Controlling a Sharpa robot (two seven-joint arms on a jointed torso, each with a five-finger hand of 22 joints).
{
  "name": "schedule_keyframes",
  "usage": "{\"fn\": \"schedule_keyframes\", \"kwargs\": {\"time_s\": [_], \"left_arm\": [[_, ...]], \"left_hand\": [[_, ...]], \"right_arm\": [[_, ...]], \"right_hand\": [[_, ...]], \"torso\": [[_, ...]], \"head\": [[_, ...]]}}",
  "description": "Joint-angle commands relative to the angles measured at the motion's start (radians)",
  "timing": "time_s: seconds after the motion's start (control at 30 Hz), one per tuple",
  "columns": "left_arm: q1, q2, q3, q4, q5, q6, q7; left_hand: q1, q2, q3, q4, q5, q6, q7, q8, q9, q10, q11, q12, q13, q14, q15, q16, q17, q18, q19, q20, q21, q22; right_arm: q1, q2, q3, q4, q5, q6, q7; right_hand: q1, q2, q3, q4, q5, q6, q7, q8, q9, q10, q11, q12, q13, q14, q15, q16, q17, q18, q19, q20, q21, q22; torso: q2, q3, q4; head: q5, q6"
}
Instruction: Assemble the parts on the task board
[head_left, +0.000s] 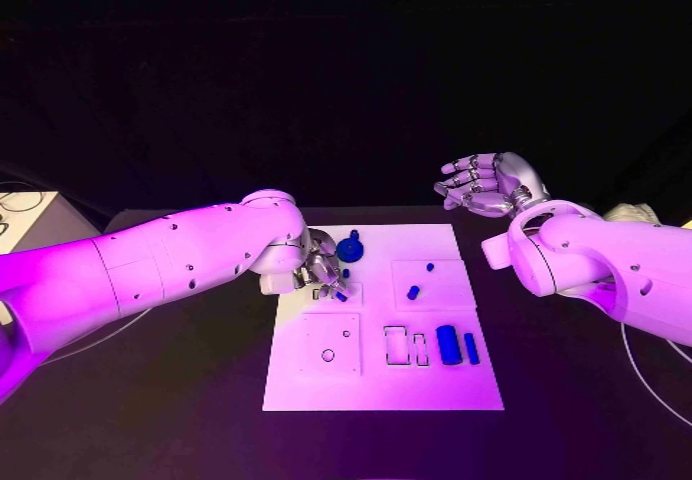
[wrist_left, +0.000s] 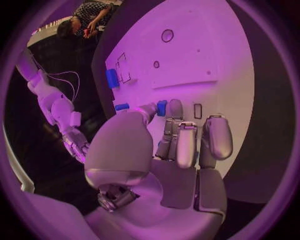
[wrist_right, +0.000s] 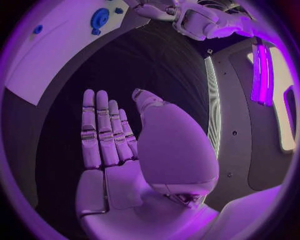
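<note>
the left robot hand (head_left: 315, 265) rests on the white task board (head_left: 382, 390), pinching a small blue part (wrist_left: 161, 107) at its fingertips; a round blue part (head_left: 349, 249) lies just beside it. the right robot hand (head_left: 488, 184) hovers released, fingers apart, above the black tabletop (head_left: 577, 400), well apart from the board.
</note>
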Motion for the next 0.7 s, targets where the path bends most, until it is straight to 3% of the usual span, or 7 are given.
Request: {"fn": "schedule_keyframes", "kwargs": {"time_s": [0.03,0.1,0.17,0.6,0.7], "left_arm": [[0.000,-0.004,0.000,0.004,0.055,-0.044,0.009],[0.000,-0.007,0.000,0.006,0.065,-0.058,0.009],[0.000,-0.010,0.000,0.009,0.076,-0.071,0.009],[0.000,-0.047,0.001,0.045,0.094,-0.162,0.014],[-0.001,-0.055,0.001,0.052,0.094,-0.174,0.013]], "left_hand": [[0.004,-0.011,0.102,-0.009,0.006,-0.008,-0.010,0.040,0.067,0.007,-0.012,0.003,-0.002,0.017,-0.010,0.002,0.085,-0.004,-0.003,-0.006,-0.004,-0.002],[0.003,-0.022,0.204,-0.044,0.004,-0.011,-0.015,0.074,0.110,0.012,-0.019,0.012,-0.002,0.020,-0.016,0.004,0.089,-0.004,-0.003,-0.010,-0.004,0.000],[-0.053,-0.046,0.311,-0.075,0.001,-0.025,-0.014,0.105,0.157,0.015,-0.019,0.023,-0.001,0.021,-0.015,0.003,0.091,-0.004,-0.001,-0.013,-0.004,0.002],[-0.179,-0.081,0.503,-0.206,0.014,-0.020,-0.026,0.143,0.228,0.061,-0.027,0.089,0.050,0.039,-0.026,0.020,0.119,-0.009,0.018,-0.022,0.006,0.031],[-0.204,-0.090,0.527,-0.227,0.045,-0.011,-0.030,0.150,0.238,0.077,-0.031,0.104,0.063,0.046,-0.030,0.027,0.129,-0.011,0.027,-0.025,0.010,0.044]], "right_arm": [[-0.001,0.002,0.000,-0.003,-0.010,0.012,-0.012],[-0.002,0.003,0.000,-0.004,-0.011,0.016,-0.016],[-0.002,0.004,-0.001,-0.006,-0.012,0.020,-0.019],[-0.005,0.005,-0.002,-0.013,-0.019,0.045,-0.037],[-0.006,0.005,-0.002,-0.015,-0.020,0.048,-0.040]], "right_hand": [[0.010,-0.001,0.004,0.000,0.005,-0.003,0.037,0.007,-0.002,0.007,0.002,0.002,-0.003,0.004,0.001,-0.008,-0.002,0.005,0.008,0.001,-0.005,-0.002],[0.010,-0.001,0.004,0.000,0.005,-0.003,0.037,0.007,-0.002,0.007,0.002,0.002,-0.003,0.004,0.001,-0.008,-0.002,0.005,0.008,0.001,-0.005,-0.002],[0.010,-0.002,0.006,0.000,0.008,-0.004,0.038,0.007,-0.002,0.007,0.003,0.001,-0.006,0.004,0.001,-0.010,-0.003,0.005,0.008,0.001,-0.006,-0.005],[0.004,-0.006,0.009,0.001,0.009,-0.007,0.040,0.007,-0.005,0.006,0.005,0.002,-0.019,-0.002,0.005,-0.019,-0.008,0.004,0.004,0.004,-0.012,-0.017],[0.003,-0.006,0.009,0.001,0.009,-0.007,0.040,0.008,-0.005,0.006,0.005,0.002,-0.020,-0.002,0.005,-0.020,-0.008,0.004,0.004,0.004,-0.012,-0.018]], "torso": [[0.000,-0.0007,0.0015],[0.000,-0.0007,0.0018],[0.000,-0.0003,0.0010],[-0.002,0.0009,0.0031],[-0.001,0.0011,0.0037]], "head": [[-0.002,-0.001],[-0.002,-0.002],[-0.001,-0.001],[0.000,-0.006],[0.002,-0.008]]}}
